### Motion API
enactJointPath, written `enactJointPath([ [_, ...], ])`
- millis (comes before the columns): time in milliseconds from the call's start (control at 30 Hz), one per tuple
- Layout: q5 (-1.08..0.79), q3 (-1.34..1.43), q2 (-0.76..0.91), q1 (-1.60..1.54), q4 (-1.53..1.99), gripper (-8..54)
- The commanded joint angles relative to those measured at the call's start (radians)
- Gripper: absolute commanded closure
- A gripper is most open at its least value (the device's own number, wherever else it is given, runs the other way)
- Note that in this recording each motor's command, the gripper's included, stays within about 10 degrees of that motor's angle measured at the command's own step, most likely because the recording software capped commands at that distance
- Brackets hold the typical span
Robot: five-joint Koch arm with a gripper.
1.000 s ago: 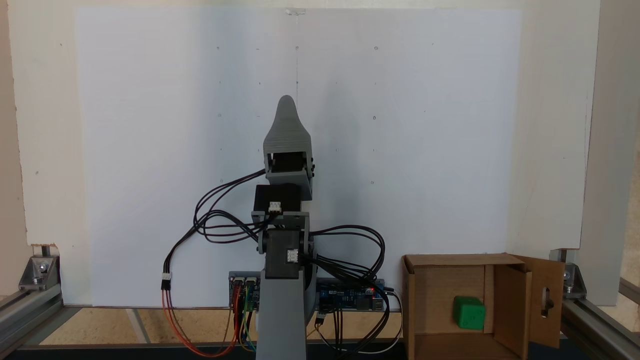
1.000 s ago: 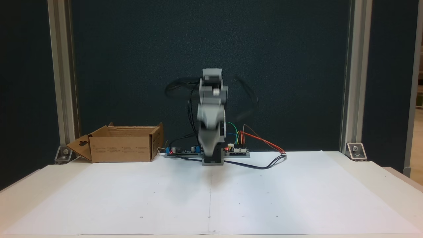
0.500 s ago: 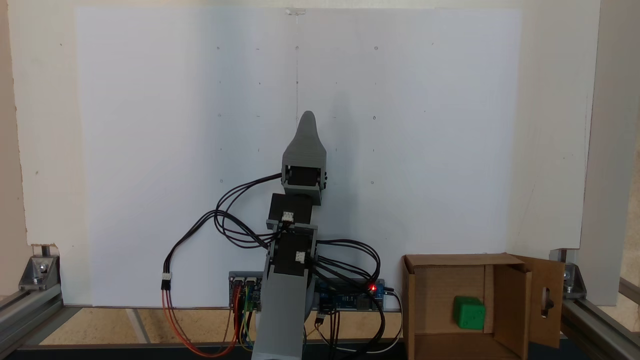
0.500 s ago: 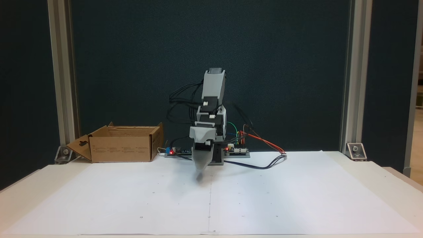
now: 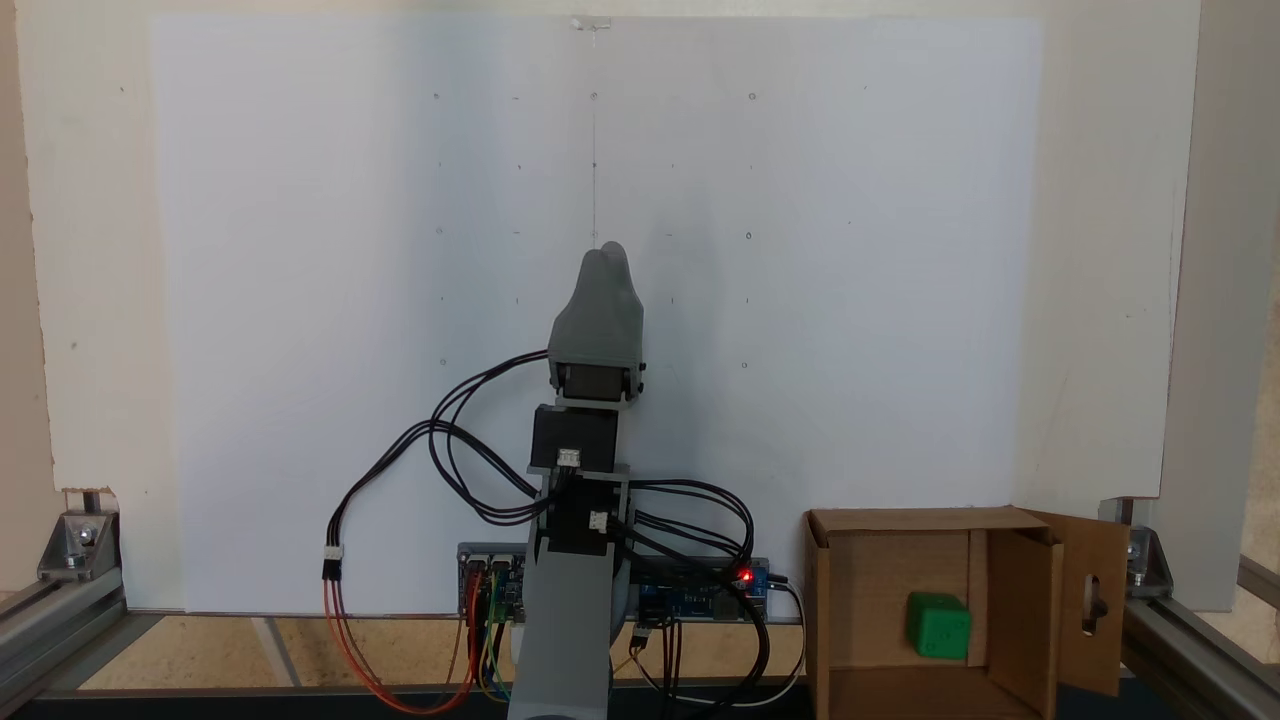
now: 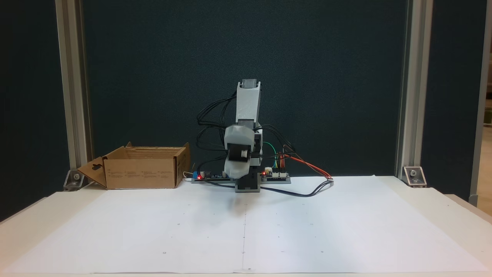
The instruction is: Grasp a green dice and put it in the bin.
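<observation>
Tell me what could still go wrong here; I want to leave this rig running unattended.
1. The black cables loop loosely beside the arm's joints and could snag as it folds.
2. The gripper is well clear of the white paper but might scuff it if lowered.
3. The green dice already lies inside the bin, so another grasp attempt would find nothing on the paper.
</observation>
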Motion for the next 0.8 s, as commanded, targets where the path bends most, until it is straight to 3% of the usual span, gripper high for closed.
enactJointPath([
  [0,0.025,0.009,0.112,-0.002,-0.164,2.2],
  [767,0.025,0.098,0.107,-0.012,-0.218,0.4],
])
